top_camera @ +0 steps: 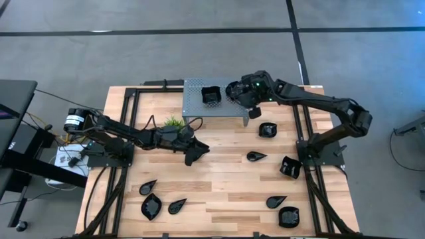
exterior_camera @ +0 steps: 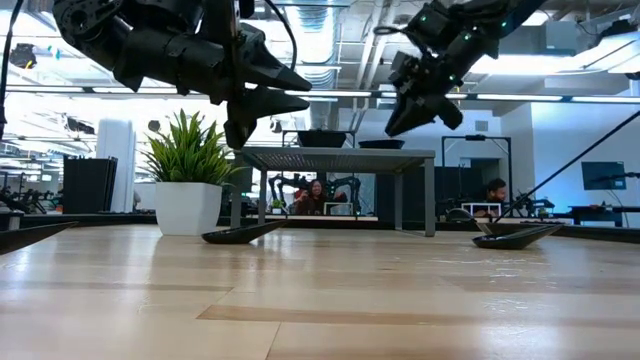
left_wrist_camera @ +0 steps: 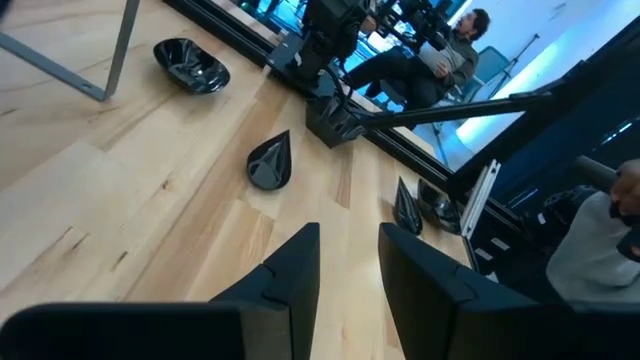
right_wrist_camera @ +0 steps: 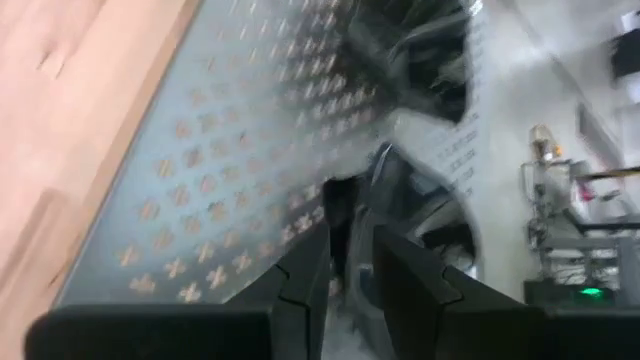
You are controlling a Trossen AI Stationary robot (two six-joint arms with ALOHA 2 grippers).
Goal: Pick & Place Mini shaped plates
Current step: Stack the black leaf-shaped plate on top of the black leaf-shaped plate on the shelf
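Several glossy black mini shaped plates lie on the wooden table, among them a teardrop one (top_camera: 255, 157) (left_wrist_camera: 270, 163) and a squarish one (top_camera: 267, 129). One plate (top_camera: 210, 95) rests on top of the grey perforated stand (top_camera: 199, 109). My right gripper (top_camera: 240, 93) hangs over the stand's right part, part open just above another plate (top_camera: 233, 88). My left gripper (top_camera: 196, 152) hovers above the table's middle, open, with nothing between its fingers (left_wrist_camera: 300, 270). My right gripper has the plate just below its two fingers, which slant down from the table's right side. The wrist view is blurred, so the plate shows no finer. In the low view the plate (exterior_camera: 380, 144) sits level at the stand's top.
A small green plant (top_camera: 174, 122) in a white pot stands in front of the stand's left leg. Three plates (top_camera: 151, 207) lie near the front left, others (top_camera: 289, 167) along the right. Black frame rails (top_camera: 126, 119) border the table. People sit in the room beyond.
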